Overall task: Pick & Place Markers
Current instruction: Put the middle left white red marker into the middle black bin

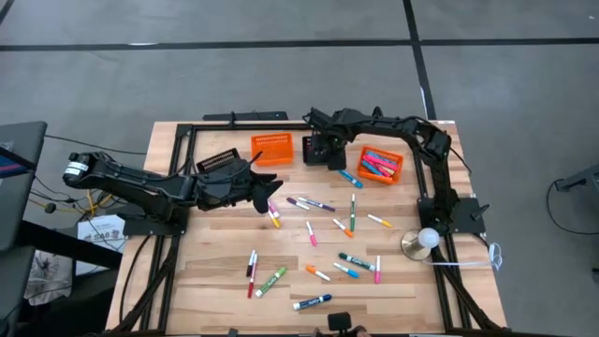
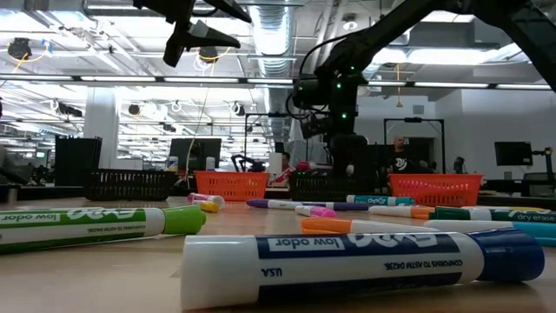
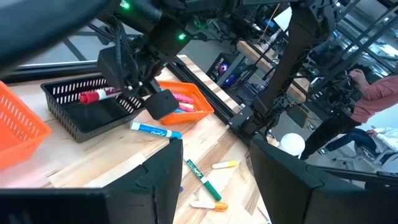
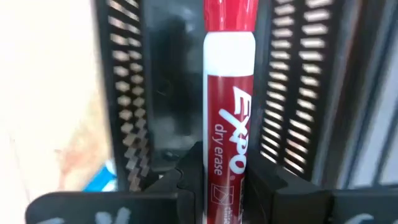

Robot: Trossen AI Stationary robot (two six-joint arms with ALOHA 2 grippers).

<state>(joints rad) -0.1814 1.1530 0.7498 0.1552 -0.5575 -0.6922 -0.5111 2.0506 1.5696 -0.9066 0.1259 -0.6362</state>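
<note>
Red marker (image 4: 228,124) clamped in right hand (image 4: 227,186) over black basket (image 4: 292,81); left hand (image 3: 214,180) apart.

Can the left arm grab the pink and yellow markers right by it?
Probably yes. The left gripper hangs open, with the pink marker and the yellow marker lying in the open on the table, nothing on top of them.
</note>
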